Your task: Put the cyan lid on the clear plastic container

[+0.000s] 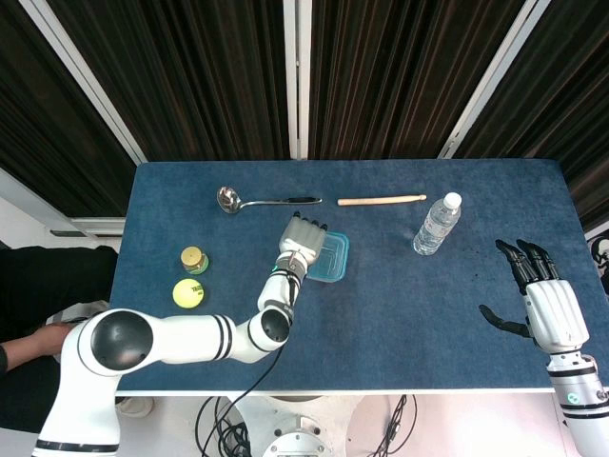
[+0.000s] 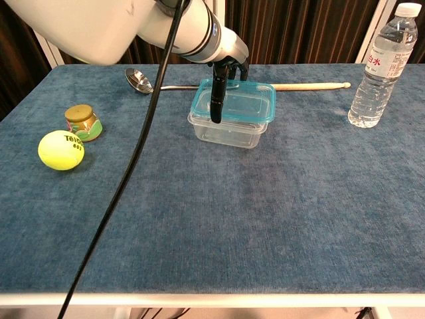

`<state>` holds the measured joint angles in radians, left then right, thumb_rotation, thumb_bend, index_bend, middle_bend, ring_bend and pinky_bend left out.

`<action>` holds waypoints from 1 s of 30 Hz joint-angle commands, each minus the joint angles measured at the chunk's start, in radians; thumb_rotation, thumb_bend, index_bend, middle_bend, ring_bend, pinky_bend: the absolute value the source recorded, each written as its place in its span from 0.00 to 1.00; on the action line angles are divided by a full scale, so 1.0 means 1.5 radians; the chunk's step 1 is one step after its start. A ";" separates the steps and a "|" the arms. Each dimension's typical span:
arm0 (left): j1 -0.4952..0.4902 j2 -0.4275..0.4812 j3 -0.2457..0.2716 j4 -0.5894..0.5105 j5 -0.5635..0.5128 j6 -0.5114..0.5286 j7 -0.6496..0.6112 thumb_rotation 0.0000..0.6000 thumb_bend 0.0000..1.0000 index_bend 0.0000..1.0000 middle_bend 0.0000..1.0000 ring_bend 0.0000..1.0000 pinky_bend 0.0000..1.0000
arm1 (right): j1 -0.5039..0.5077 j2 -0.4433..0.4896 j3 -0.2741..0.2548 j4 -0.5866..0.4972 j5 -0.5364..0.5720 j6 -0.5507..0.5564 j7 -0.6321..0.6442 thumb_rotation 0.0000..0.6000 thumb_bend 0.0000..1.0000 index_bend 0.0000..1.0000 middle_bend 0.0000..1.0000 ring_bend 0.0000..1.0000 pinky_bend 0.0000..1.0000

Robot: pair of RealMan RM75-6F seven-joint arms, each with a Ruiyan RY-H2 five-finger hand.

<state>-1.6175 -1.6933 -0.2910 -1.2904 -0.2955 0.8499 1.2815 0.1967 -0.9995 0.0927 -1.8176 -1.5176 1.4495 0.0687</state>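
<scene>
The cyan lid (image 1: 332,258) (image 2: 244,101) is held just above the clear plastic container (image 2: 228,132) near the table's middle. My left hand (image 1: 303,238) (image 2: 224,74) reaches over the lid's left end and holds it, fingers on the top and thumb hanging down the front edge. Most of the container is hidden under the lid in the head view. My right hand (image 1: 539,303) hovers by the table's right front corner, fingers spread and holding nothing; the chest view does not show it.
A metal ladle (image 1: 263,200) and a wooden drumstick (image 1: 381,200) lie behind the container. A water bottle (image 1: 437,225) (image 2: 386,63) stands to the right. A tennis ball (image 2: 61,149) and a small jar (image 2: 82,121) sit at the left.
</scene>
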 commanded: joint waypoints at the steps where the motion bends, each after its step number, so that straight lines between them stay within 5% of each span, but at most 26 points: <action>1: -0.009 -0.011 0.002 0.017 -0.009 -0.008 0.013 1.00 0.06 0.35 0.29 0.18 0.11 | 0.000 0.000 0.001 0.001 0.003 -0.003 0.001 1.00 0.12 0.00 0.13 0.06 0.08; 30: -0.029 -0.039 0.006 0.078 -0.043 -0.041 0.082 1.00 0.05 0.33 0.27 0.16 0.07 | -0.004 0.000 0.009 0.004 0.009 -0.008 0.005 1.00 0.12 0.00 0.13 0.06 0.08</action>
<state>-1.6612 -1.7516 -0.2819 -1.1737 -0.3601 0.7888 1.4035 0.1900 -1.0002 0.1067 -1.8122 -1.5035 1.4371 0.0757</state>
